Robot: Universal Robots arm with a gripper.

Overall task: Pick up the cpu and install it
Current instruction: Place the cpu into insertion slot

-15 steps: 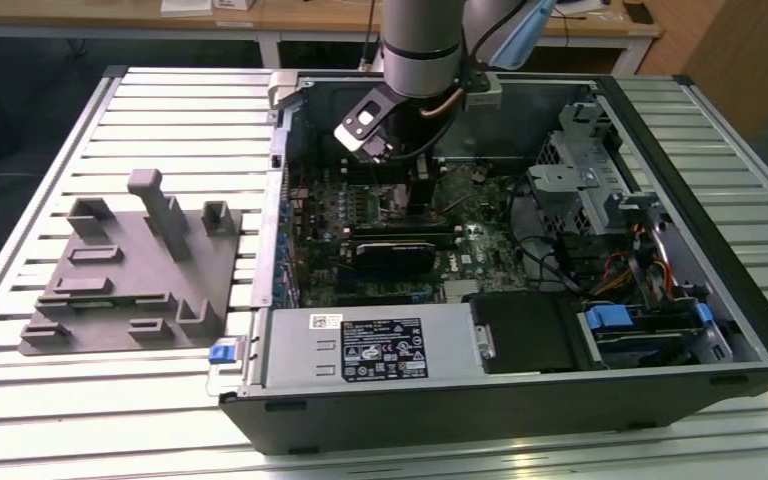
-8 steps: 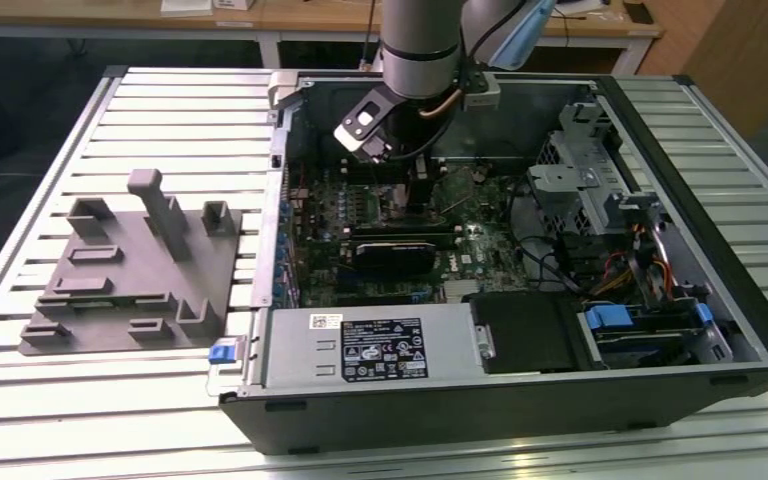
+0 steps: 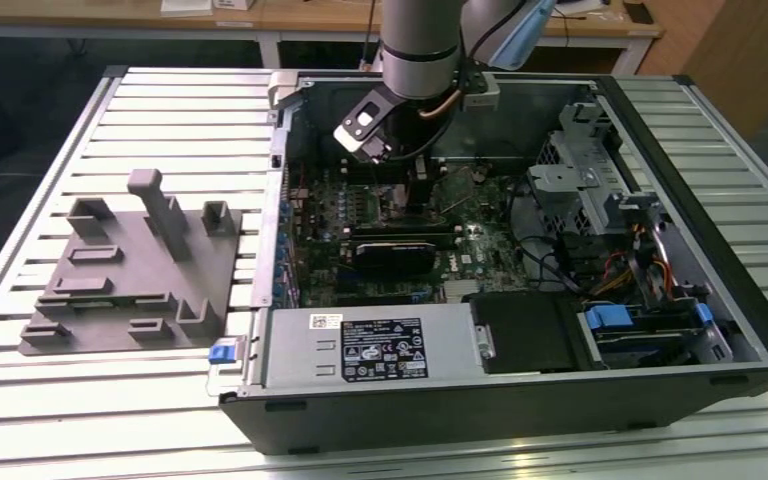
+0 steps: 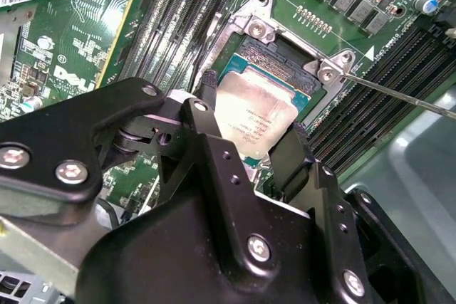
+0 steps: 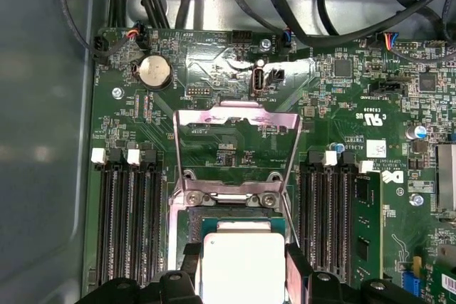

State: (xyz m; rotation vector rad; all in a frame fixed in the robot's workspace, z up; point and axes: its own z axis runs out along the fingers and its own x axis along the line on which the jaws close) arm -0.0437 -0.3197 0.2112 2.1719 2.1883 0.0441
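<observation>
While the pincer [image 4: 251,108] clamps it, cpu [image 4: 258,120] over socket [image 4: 285,51] | pale silver-grey square top

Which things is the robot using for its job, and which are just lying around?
For the job: black gripper, silver-grey square cpu chip it grips, open metal socket beneath.
Just lying about: grey plastic tray with upright blocks, round silver coin battery.

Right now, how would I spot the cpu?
Look inside the open computer case, on the green motherboard. There, a socket has its metal load plate flipped up. The cpu is the flat square chip over that socket, between two black fingers; its pale silver top stands out from the dark memory slots on both sides.
</observation>
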